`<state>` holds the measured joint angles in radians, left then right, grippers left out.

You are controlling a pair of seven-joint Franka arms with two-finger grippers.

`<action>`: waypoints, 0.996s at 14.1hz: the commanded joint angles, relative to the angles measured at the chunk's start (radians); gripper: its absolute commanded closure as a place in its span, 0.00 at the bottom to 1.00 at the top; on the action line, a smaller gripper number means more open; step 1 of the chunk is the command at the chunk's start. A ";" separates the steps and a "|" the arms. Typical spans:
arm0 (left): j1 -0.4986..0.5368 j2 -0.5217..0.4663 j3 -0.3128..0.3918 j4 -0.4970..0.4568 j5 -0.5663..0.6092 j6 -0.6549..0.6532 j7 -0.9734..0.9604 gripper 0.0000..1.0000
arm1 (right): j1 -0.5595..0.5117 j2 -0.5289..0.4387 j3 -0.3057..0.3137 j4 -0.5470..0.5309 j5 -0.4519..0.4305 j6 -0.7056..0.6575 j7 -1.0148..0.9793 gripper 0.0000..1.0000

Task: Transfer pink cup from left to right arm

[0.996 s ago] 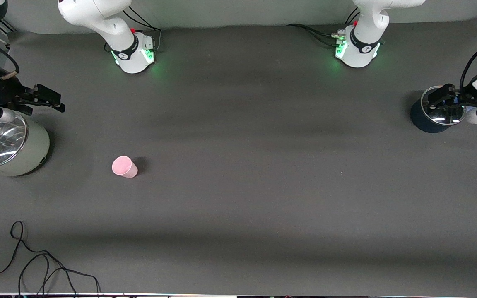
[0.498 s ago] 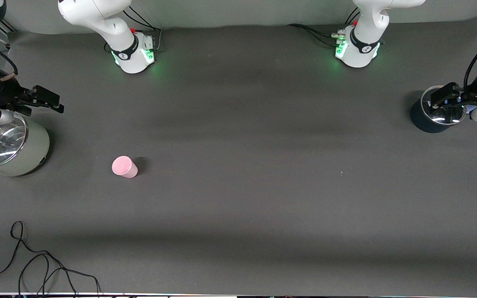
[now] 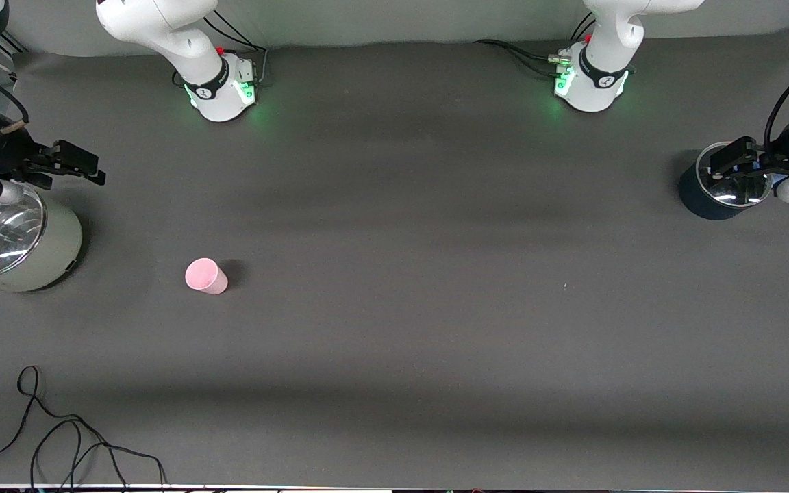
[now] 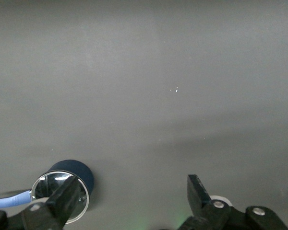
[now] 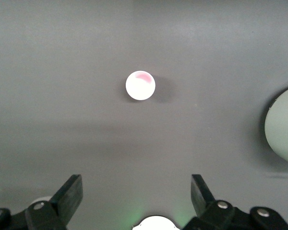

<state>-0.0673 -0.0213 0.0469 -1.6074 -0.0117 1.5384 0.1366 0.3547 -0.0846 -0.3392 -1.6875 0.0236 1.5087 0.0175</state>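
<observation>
Tipping is the first hazard: the pink cup (image 3: 205,276) is small and light, so a finger that meets its rim instead of straddling it would likely knock it over or send it rolling. Reach is the second. The cup stands toward the right arm's end of the table, about midway between the edge by the bases and the edge nearest the front camera, while the left gripper (image 3: 737,166) hangs over a dark blue pot (image 3: 716,195) at the left arm's end, well apart from it. A long crossing leaves room for a misjudged approach. A poor handover grip is the third: if the left arm takes the cup around its middle, the right gripper (image 3: 69,164) may find little free wall to hold.

Both grippers have their fingers spread wide and hold nothing. The right one hangs beside a pale green lidded pot (image 3: 18,239) at the table's end.

Seen in the right wrist view, the cup (image 5: 140,86) stands upright, mouth up, pale and round. A black cable (image 3: 59,438) lies at the near corner.
</observation>
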 commanded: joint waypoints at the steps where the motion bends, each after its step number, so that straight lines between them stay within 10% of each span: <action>1: -0.019 -0.005 0.016 -0.005 0.013 -0.015 -0.020 0.00 | -0.176 0.008 0.187 0.023 -0.014 -0.025 0.010 0.00; 14: -0.017 0.007 0.016 -0.005 0.042 -0.008 -0.025 0.00 | -0.276 0.032 0.290 0.095 -0.036 -0.002 0.012 0.00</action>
<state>-0.0673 -0.0110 0.0504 -1.6145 0.0154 1.5372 0.1349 0.0840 -0.0829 -0.0598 -1.6675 0.0107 1.5137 0.0180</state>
